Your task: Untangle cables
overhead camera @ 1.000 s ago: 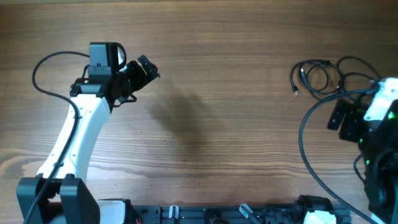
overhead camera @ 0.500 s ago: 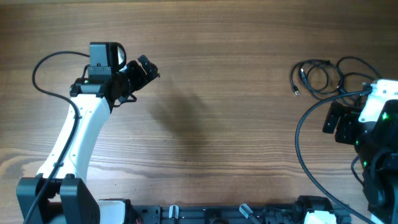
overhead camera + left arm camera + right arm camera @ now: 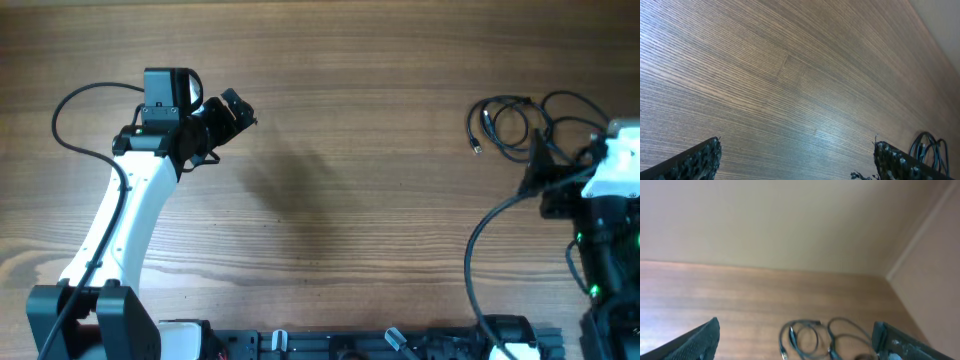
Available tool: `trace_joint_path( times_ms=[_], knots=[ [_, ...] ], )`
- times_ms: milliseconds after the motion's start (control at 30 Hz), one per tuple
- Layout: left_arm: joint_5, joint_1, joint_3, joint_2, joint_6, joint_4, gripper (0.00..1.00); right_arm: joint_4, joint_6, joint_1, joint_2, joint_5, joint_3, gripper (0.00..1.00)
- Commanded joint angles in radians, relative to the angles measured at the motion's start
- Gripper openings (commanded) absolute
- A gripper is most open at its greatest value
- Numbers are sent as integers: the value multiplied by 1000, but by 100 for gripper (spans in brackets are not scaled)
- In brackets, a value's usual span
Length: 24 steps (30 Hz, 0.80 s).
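Nearest the robot's base, the table (image 3: 350,230) is bare wood between the two arms. Each arm trails its own thick wire (image 3: 478,250), and the right one's swings out in a wide bow beside the arm, something to keep apart from the work.

Further out, the left gripper (image 3: 240,108) hangs over the left half of the table, jaws spread wide with nothing between them. It looks parked, well apart from the job, probably until a second hold is wanted. The right gripper (image 3: 795,329) is likewise spread to full width and empty. It points at the cables (image 3: 510,125), which lie just ahead of it near the far right corner. It is rising away from them, though wide jaws leave room to straddle a strand.

The cables are thin black loops lying flat on the wood and overlapping one another. A small plug end (image 3: 476,148) sticks out on their left, and a loose end like that is likely the easiest place to start. Nothing lies between gripper and cables. The snag is how near they are to the table's right edge. In the overhead view the right arm also covers part of the loops, so how far they run under it cannot be told. Beyond them stands a plain wall (image 3: 765,225).
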Motion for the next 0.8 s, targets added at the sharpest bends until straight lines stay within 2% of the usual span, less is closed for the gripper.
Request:
trace_joint_path(
  times_ms=[0,367,600,767],
  knots=[
    [-10,3,-1,6,1,3,100,85,-19,6,-85,-69,-113,100],
    [-10,3,-1,6,1,3,100,600,-19,7,-430,-274,-600,100],
    [-10,3,-1,6,1,3,100,776,-20,7,-671,-280,-797,100],
    [-10,3,-1,6,1,3,100,1038,-19,7,-671,-280,-918,100]
  ],
)
